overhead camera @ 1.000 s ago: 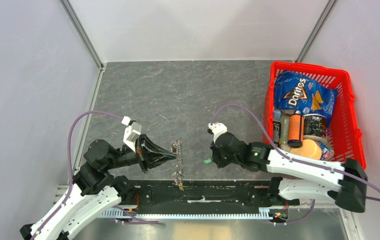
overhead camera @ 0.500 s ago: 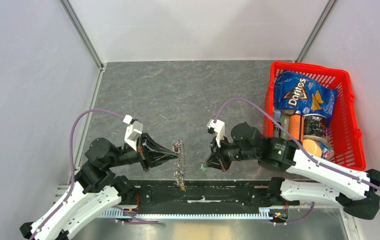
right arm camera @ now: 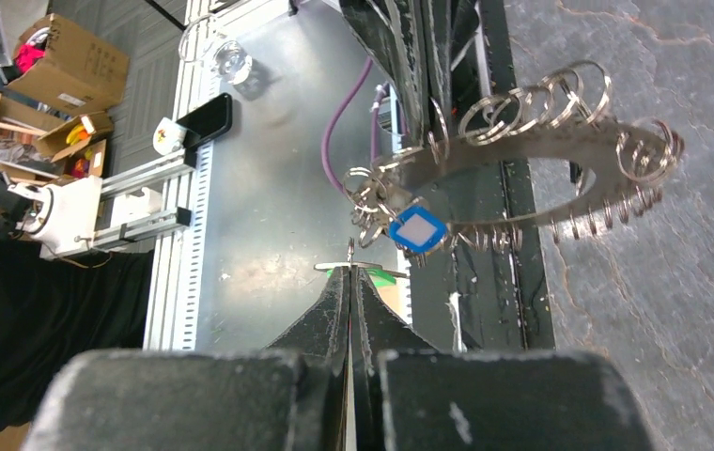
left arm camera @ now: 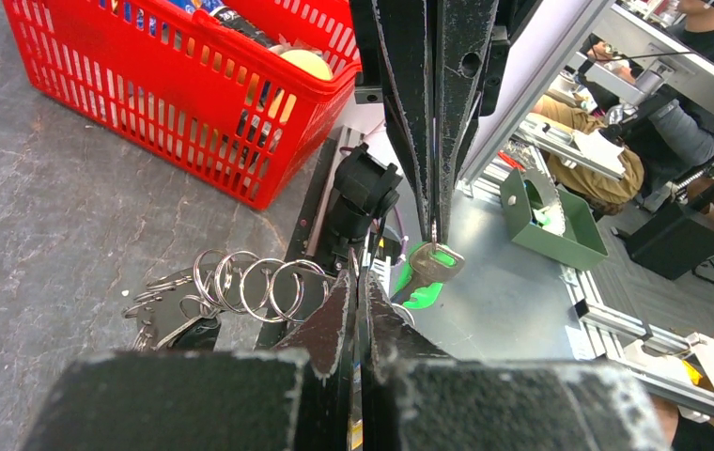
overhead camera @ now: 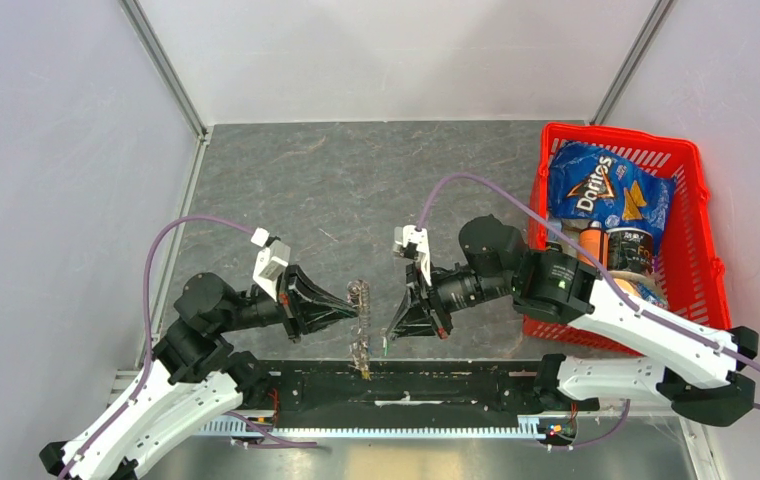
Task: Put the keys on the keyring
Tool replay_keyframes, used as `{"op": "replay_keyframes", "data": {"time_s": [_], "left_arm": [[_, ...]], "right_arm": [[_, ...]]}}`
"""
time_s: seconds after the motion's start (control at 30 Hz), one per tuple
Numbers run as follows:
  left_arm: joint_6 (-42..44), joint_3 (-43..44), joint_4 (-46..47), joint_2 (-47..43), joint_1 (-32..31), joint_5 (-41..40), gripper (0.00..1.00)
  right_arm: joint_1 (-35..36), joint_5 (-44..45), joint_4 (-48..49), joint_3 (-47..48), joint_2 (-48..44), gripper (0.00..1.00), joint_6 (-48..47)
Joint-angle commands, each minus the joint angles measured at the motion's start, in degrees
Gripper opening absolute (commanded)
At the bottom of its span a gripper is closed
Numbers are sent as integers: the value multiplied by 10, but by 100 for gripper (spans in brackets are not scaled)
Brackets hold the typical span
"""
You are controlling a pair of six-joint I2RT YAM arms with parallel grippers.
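Walls: plain white panels (overhead camera: 406,50) left, far, right.
Tabletop: grey marbled slab (overhead camera: 356,180), evenly lit.
Far corners: metal posts (overhead camera: 163,68).

The top external camera looked steeply down from behind the arms. The wrist cameras faced each other at close range, left gripper (left arm camera: 358,279) opposite right gripper (left arm camera: 435,224). All three apparently shared the keyring (overhead camera: 359,325).

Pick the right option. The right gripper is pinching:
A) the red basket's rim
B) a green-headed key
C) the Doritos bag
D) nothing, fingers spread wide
B: in the left wrist view the right gripper comes down shut on the green-headed key, near the keyring.
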Motion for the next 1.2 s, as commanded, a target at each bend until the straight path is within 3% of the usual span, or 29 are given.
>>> {"op": "replay_keyframes", "data": {"time_s": [0.0,1.17], "left_arm": [[25,15,48,0,0,20,2],[24,4,62,-21,0,69,2]], "right_arm": [[-2,-42,6,47,19,0,-15],[-2,17,57,92,79,0,23]]}}
